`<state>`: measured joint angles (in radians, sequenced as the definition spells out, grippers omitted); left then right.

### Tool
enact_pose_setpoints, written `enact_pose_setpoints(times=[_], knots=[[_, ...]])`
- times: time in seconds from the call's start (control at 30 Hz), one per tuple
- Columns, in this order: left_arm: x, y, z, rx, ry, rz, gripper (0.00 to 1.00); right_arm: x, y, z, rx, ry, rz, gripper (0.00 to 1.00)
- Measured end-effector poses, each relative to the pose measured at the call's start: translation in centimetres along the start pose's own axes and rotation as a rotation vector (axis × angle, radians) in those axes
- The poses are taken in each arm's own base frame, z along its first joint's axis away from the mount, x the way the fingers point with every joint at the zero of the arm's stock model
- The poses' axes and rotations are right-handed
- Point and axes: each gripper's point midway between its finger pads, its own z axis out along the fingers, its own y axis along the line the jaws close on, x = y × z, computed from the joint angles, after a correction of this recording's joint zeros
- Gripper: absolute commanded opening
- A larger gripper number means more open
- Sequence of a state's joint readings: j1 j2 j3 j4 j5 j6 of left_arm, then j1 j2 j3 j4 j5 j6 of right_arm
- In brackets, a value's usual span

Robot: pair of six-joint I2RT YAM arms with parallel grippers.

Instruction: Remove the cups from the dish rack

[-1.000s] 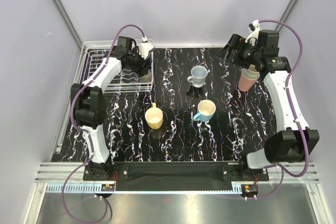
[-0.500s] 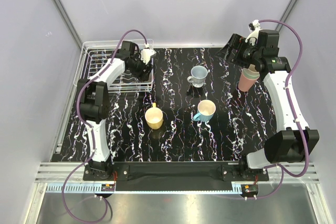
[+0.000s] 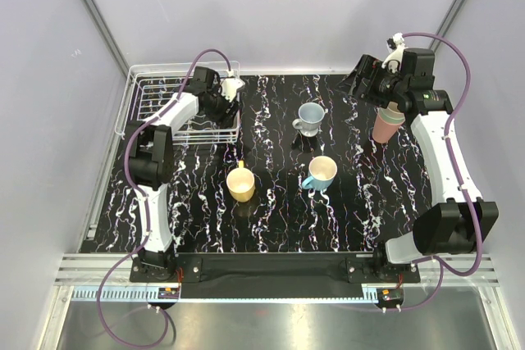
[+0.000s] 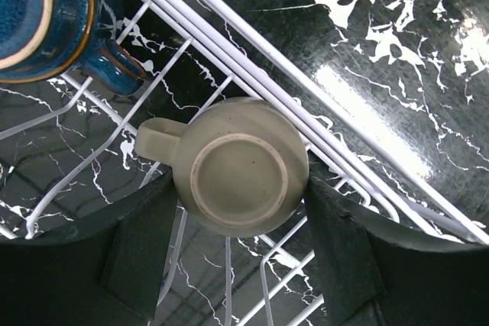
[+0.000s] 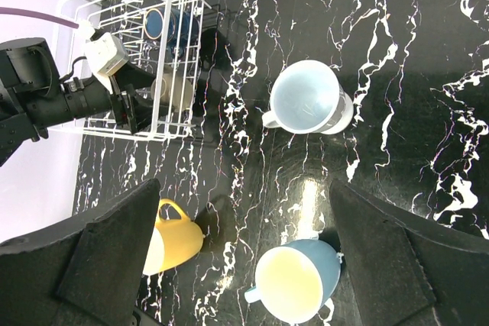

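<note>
Three mugs stand upright on the black marbled worktop (image 3: 271,223): a yellow mug (image 3: 240,184), a cyan mug (image 3: 321,172) with a cream inside, and a pale blue mug (image 3: 310,116) behind them. A pinkish tumbler stack (image 3: 385,125) stands at the far right. In the white wire dish rack (image 3: 139,108), the left tool (image 4: 242,188) clasps an upturned grey-brown mug (image 4: 241,166) on both sides, just beside a navy mug (image 4: 42,13). The right tool (image 5: 243,188) hangs spread wide and empty-handed above the worktop.
</note>
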<state>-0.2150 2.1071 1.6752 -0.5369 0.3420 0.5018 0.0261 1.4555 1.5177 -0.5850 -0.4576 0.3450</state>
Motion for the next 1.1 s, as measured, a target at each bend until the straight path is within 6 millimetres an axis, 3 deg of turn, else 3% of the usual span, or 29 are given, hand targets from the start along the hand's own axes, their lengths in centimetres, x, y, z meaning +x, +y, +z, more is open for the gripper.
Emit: enact_pose_setpoints(times=[0.13, 0.4, 0.53, 0.73, 1.1], knots=[[-0.1, 0.1, 0.0, -0.015, 0.0, -0.007, 0.58, -0.1, 0.0, 0.1, -0.001, -0.003, -0.002, 1.0], [-0.3, 0.3, 0.2, -0.033, -0.002, -0.033, 0.15, 0.0, -0.1, 0.1, -0.002, -0.004, -0.002, 1.0], [-0.3, 0.4, 0.2, -0.047, -0.009, -0.064, 0.01, 0.1, 0.0, 0.2, -0.003, -0.002, 0.0, 1.0], [-0.6, 0.4, -0.2, -0.079, -0.02, -0.12, 0.0, 0.9, 0.0, 0.8, -0.009, 0.012, -0.002, 1.0], [-3.4, -0.3, -3.8, -0.113, -0.096, -0.247, 0.0, 2.0, 0.9, 1.8, -0.032, 0.047, -0.012, 1.0]])
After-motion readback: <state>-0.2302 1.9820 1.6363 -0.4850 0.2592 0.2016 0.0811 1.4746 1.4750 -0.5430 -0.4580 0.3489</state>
